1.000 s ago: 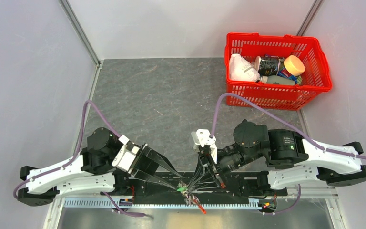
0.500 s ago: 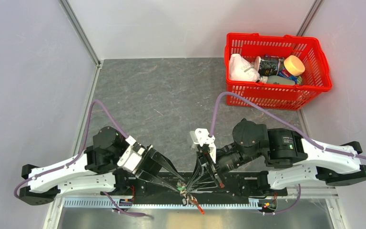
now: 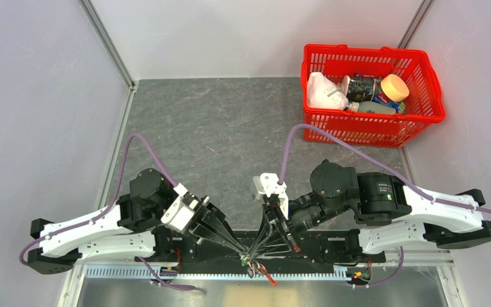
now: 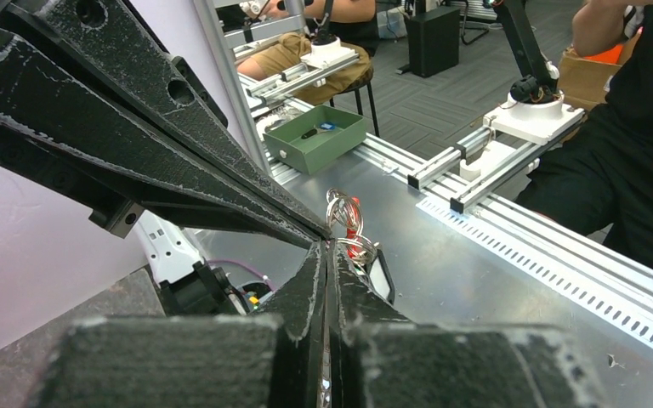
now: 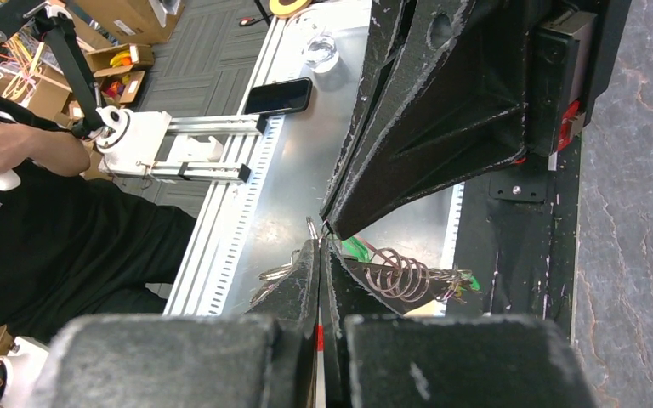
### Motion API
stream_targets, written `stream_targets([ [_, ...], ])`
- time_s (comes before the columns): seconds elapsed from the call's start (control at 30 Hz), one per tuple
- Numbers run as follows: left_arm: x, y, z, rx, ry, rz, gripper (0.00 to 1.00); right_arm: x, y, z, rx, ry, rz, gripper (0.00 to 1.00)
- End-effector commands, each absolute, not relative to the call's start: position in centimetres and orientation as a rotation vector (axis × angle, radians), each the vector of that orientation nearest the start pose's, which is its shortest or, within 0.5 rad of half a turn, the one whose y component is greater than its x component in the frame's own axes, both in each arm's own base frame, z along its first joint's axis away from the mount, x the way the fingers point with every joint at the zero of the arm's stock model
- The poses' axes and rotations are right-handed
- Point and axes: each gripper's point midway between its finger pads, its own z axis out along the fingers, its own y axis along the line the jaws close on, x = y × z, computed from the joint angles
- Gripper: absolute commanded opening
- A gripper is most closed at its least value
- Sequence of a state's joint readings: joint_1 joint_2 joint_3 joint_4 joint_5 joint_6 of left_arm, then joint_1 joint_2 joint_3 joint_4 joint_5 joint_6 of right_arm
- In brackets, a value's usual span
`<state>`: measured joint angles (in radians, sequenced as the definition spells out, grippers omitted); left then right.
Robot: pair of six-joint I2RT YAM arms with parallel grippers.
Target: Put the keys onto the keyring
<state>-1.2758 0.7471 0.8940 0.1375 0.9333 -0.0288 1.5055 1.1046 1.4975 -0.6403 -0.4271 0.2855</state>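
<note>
Arms: left arm (image 3: 96, 230) and right arm (image 3: 422, 217) both are held high, folded along the near edge of the desk (image 3: 230, 128), forearms angled inward so that the wrists face each other. The left tool (image 3: 244, 251) reaches across toward the right arm and the near side. The right tool (image 3: 257, 246) points nearly level, to the left and toward the near side from a raised wrist. The two sets of tips converge almost on one point; whether they touch cannot be settled.

Left tool: clenched. In its wrist view the two fingers (image 4: 310, 280) press flat together along their length. Wire loops lie directly at the tips; which strand is pinched, if any, cannot be made out.

Right tool: clenched likewise. A slim silvery piece projects from between its tips and a red sliver shows in the seam lower down; neither can be identified with certainty.

Task items: the keys (image 3: 250, 262) are bunched in one tangle immediately beyond both sets of tips, on the near side, close to the slotted metal rail (image 3: 185, 272) and off the desk's stone-patterned surface. A green tag (image 5: 357, 248) sits just beside the right tool's tips, with a coil of wire loops (image 5: 395, 276) next to it. More silvery keys hang on the opposite side of those tips.

The keyring (image 3: 267, 279) shows its red part jutting out of the tangle, past the keys on the side away from both tools. Its dark part cannot be separated from the bundle.

Other: a red basket (image 3: 374, 121) stands well apart, far beyond the right tool, holding assorted goods.
</note>
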Motion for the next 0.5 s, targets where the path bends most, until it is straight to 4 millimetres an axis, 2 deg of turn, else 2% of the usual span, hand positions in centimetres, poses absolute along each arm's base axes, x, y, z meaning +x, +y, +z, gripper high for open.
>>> stream_targets([
  [0.0,-6.8,-27.0,41.2,1.520,0.489,-1.617,0.02,-5.6,31.9,44.8,-1.364,1.377,1.617,0.00],
  [0.47,-6.7,-26.8,41.3,1.513,0.493,-1.612,0.02,-3.7,30.3,46.7,-1.124,1.318,1.634,0.00],
])
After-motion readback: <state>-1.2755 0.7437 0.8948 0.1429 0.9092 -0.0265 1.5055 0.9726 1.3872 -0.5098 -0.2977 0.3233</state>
